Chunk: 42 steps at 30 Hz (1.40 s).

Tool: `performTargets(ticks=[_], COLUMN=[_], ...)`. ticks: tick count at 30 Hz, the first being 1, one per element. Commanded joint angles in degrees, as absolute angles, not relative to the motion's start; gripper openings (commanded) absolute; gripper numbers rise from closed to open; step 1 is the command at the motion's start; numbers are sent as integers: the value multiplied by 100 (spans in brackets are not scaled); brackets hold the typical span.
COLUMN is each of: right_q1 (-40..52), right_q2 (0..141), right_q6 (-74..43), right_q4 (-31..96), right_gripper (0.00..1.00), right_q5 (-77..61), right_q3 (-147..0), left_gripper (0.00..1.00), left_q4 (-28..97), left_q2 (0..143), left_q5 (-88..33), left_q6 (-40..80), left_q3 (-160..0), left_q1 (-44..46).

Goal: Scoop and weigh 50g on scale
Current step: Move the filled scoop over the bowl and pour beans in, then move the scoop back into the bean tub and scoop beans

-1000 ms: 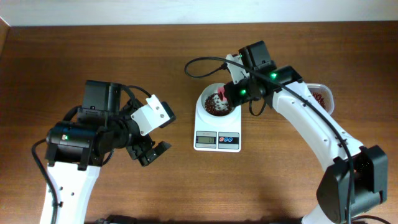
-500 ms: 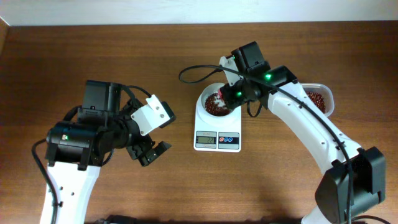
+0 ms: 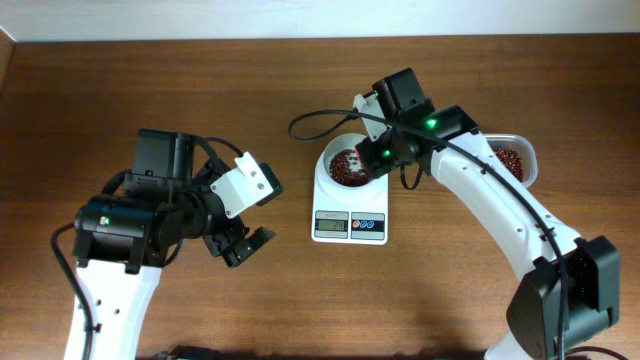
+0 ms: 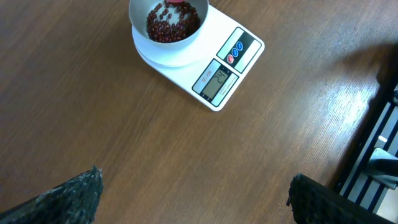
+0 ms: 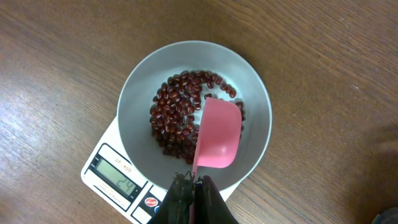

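Half the beans (image 5: 174, 115) are sitting on the scale (image 5: 115, 171); right end effector (image 5: 193, 180) is pinching the spoon (image 5: 217, 140) above, left end effector (image 3: 262, 213) hanging spread; another scoop looks needed.

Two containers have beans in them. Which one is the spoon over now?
The round white bowl on the scale: the right gripper holds the pink spoon above its beans. The clear tub sits apart.

Too small to read from overhead, display of the scale (image 3: 350, 200); partly masked by the right arm (image 3: 490, 210), clear tub (image 3: 532, 158); swallowed between fingers of the right gripper (image 5: 191, 183), handle of the pink spoon (image 5: 217, 134); cropped at the left wrist view's top edge, bowl (image 4: 135, 22) rim; blurred, fingertips (image 4: 68, 196) of the left gripper (image 4: 193, 205).
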State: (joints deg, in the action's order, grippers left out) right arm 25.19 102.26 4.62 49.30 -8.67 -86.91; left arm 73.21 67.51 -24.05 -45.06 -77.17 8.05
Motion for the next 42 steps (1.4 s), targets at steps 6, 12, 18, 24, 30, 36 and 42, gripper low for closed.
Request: performTargets(ticks=[6, 12, 18, 24, 30, 36, 42], right_q1=[2145, 438, -8, -14, -165, -314, -797], right_q2=[9393, 9240, 9896, 10777, 11004, 11006, 11004], right_q6=[187, 187, 161, 167, 174, 735, 1076], right_q4=[5937, 7116, 6420, 5988, 5607, 5675, 5854], right_gripper=[4, 4, 4, 4, 4, 4, 4], right_q5=[-110, 1017, 1669, 2171, 2121, 1216, -714], right_q3=[-9614, -9553, -8879, -8877, -8871, -8864, -8864], left_gripper=[99, 99, 99, 99, 99, 99, 99], left_q4=[7314, 7314, 7314, 7314, 7314, 7314, 7314], left_q2=[6755, 6755, 6755, 6755, 6755, 6755, 6755], left_q5=[-2506, -2506, -2508, -2506, -2508, -2506, -2506], left_q6=[-4595, -4595, -4595, -4595, -4595, -4595, -4595], left_q3=[-7804, -7804, -7804, -7804, -7804, -7804, -7804], left_q1=[770, 770, 770, 770, 770, 770, 770])
